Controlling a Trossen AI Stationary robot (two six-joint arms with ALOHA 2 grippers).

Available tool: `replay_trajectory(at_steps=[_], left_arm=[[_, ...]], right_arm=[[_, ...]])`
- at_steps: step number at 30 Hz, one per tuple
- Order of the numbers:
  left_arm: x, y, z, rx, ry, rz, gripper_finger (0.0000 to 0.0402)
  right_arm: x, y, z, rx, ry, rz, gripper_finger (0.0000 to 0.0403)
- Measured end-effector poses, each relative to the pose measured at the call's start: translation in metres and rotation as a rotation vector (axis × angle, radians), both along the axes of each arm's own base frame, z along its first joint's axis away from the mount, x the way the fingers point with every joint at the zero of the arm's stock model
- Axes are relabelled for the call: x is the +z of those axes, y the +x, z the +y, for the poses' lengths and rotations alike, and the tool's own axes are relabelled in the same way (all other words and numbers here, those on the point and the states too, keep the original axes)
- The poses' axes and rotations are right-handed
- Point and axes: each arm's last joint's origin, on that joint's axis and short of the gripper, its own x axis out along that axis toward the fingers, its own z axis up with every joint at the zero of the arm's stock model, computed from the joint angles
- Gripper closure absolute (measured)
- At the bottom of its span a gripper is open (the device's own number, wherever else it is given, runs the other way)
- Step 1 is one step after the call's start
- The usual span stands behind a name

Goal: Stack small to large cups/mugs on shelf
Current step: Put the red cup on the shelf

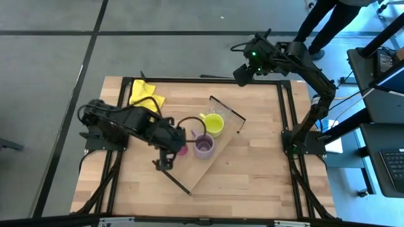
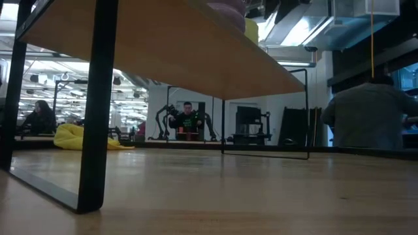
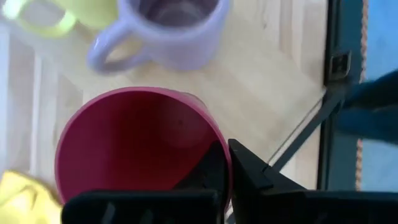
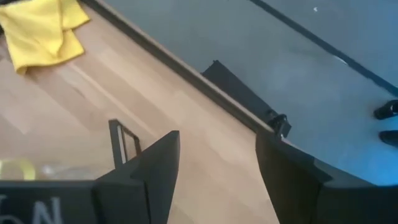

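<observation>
red tumbler [image 3: 134, 143] pinched by left fingers [image 3: 249, 165]

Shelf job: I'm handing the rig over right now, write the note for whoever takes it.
Left tool: shut on the rim of the dark red tumbler, over the shelf.
Right tool: open, empty, parked past the table's far edge.
Lilac mug and lime-yellow mug stand on the shelf, side by side, with the tumbler next to the lilac mug.
Done: the two mugs are on the shelf.
Left: nothing is nested yet; whether the tumbler rests on the board is unclear.
</observation>
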Motion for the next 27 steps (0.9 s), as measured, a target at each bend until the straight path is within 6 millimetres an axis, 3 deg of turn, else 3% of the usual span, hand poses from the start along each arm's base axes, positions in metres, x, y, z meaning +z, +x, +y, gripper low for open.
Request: replay_trajectory(at_steps=[9, 16, 21, 27], left_arm=[[0.005, 0.024, -0.037, 0.067, -0.066, -0.053, 0.0401], [-0.015, 0.035, -0.064, 0.102, -0.075, 0.002, 0.0401], [-0.027, 0.044, -0.071, 0.127, -0.032, 0.013, 0.0398], [-0.028, 0.045, -0.070, 0.169, 0.001, -0.009, 0.0400]], right_arm=[[-0.001, 0.008, 0.021, 0.085, 0.041, -0.013, 0.0191], [-0.001, 0.013, 0.036, 0.113, 0.055, -0.029, 0.0191], [-0.001, 0.015, 0.043, 0.141, 0.054, -0.028, 0.0191], [0.000, 0.015, 0.046, 0.144, 0.042, -0.025, 0.0191]])
